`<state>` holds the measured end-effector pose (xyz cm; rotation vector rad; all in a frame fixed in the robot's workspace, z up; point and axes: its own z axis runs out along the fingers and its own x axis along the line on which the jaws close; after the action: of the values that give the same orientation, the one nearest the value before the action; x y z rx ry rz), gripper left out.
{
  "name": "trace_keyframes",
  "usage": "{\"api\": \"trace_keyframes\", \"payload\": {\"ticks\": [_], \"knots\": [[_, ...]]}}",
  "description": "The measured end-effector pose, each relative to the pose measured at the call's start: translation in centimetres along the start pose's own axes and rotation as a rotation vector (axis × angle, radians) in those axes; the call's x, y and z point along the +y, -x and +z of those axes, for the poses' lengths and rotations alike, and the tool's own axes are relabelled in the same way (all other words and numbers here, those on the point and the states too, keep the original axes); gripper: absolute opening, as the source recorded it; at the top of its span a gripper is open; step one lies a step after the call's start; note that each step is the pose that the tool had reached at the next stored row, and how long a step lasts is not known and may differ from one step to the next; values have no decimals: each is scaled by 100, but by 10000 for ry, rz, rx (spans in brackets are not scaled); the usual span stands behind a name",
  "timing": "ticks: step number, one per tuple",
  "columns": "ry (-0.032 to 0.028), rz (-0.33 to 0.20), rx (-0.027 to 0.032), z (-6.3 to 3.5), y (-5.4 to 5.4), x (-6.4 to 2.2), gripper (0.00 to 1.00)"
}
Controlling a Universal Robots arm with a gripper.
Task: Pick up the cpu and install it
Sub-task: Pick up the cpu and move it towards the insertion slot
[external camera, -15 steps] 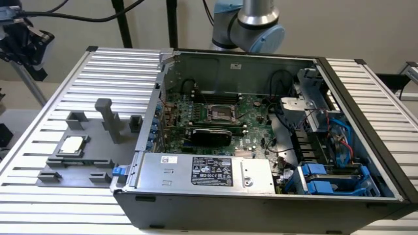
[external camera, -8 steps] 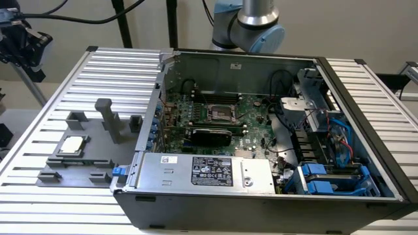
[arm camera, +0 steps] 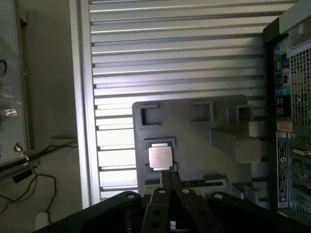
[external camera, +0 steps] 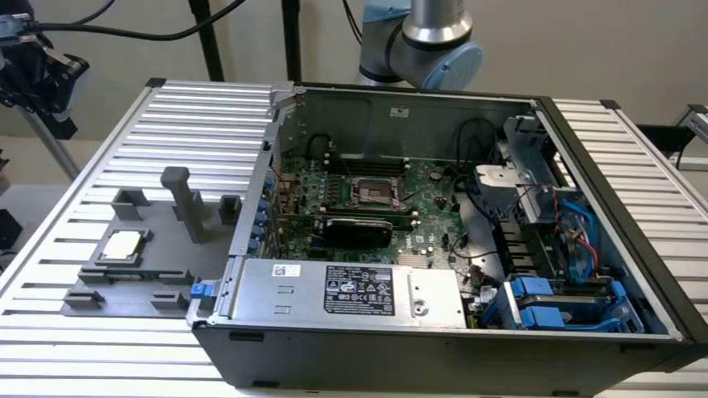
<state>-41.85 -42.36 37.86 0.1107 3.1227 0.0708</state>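
On the grey tray (external camera: 161, 257), which sits on the slatted table (external camera: 199, 108) at the exterior view's left of the open computer case (external camera: 443, 332), the cpu (external camera: 124, 243) lies flat in a framed recess. Its silvery metal top faces up. The part is square, so no long axis can be assigned (its edges run parallel to the edges of the tray). The black socket (external camera: 374, 192) on the motherboard inside the case is well apart from the cpu.

In the wrist view, the gripper (arm camera: 168, 175) hangs over the tray (arm camera: 194, 145). Its fingers are pressed together with nothing between them. The fingertips appear just beside one edge of the cpu (arm camera: 160, 157); no contact with the chip is visible.
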Motion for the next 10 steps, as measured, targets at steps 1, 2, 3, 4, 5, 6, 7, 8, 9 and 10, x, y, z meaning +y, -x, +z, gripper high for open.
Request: {"api": "trace_keyframes", "payload": {"ticks": [1,2,3,4,5,6,7,8,9,10], "knots": [[0,0,0,0,0,0,11],[0,0,0,0,0,0,12],[0,1,0,0,0,0,12],[0,0,0,0,0,0,18],[-1,0,1,0,0,0,18],[0,0,1,0,0,0,24],[0,0,0,0,0,0,30],[0,0,0,0,0,0,36],[0,0,0,0,0,0,36],[0,0,0,0,0,0,42]]}}
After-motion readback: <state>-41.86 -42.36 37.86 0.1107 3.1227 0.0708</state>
